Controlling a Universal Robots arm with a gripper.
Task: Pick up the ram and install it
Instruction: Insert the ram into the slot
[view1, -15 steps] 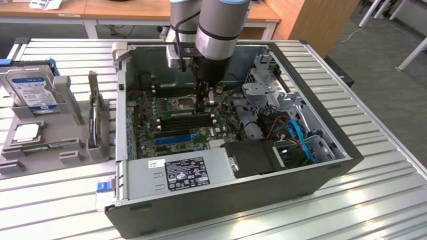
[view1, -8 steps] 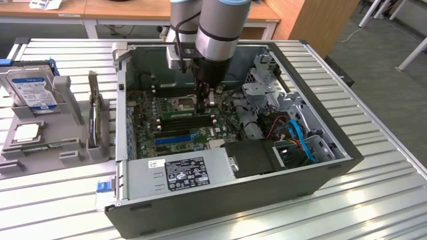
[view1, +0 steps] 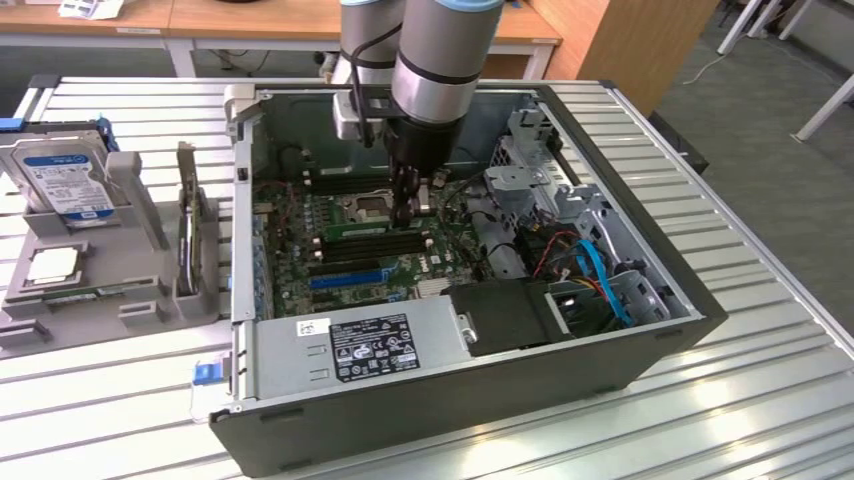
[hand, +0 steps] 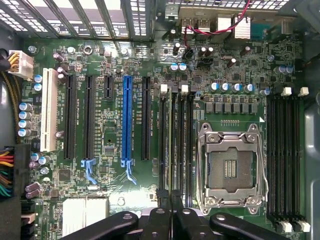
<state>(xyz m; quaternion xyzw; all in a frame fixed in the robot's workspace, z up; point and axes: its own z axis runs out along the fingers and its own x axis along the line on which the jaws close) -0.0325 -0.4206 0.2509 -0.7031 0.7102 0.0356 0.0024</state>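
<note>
My gripper (view1: 408, 212) reaches down into the open computer case (view1: 667, 330) over the motherboard (view1: 334, 262). It is shut on the top edge of the ram (view1: 360, 230), a thin green stick standing on edge along the black memory slots beside the processor socket (view1: 370, 207). In the wrist view the ram (hand: 172, 140) shows edge-on as a thin line running out from between the dark fingers (hand: 162, 217) of the gripper (hand: 170, 200). It lies in line with a slot (hand: 187, 140) next to the socket (hand: 230, 165). How deep it sits in the slot I cannot tell.
A second bank of memory slots (hand: 285, 150) lies beyond the socket, and expansion slots with a blue one (hand: 128, 120) on the other side. The power supply (view1: 374, 345) and drive cage with cables (view1: 587, 270) crowd the case. A grey holder (view1: 120, 310) on the exterior view's left carries a hard drive (view1: 60, 180).
</note>
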